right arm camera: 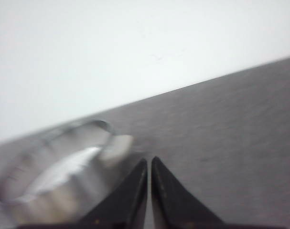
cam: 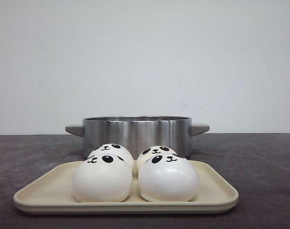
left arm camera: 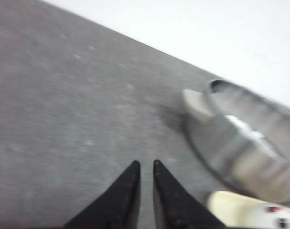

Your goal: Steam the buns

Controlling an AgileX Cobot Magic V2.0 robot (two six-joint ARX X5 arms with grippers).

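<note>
Several glossy white buns with black panda faces sit close together on a cream tray (cam: 49, 191) near the table's front. The two front buns (cam: 102, 179) (cam: 168, 179) partly hide the two behind them (cam: 111, 150) (cam: 156, 152). Neither gripper shows in the front view. My left gripper (left arm camera: 145, 164) hovers over bare grey table, fingers nearly together with nothing between them. The tray's corner (left arm camera: 230, 207) and a sliver of a bun (left arm camera: 278, 220) lie just beside it. My right gripper (right arm camera: 149, 161) is shut and empty above the table.
A steel pot (cam: 135, 131) with two side handles stands right behind the tray, without a lid. The left wrist view shows the pot (left arm camera: 240, 148) and the right wrist view shows the pot (right arm camera: 54, 181), blurred. A white wall stands behind the grey table.
</note>
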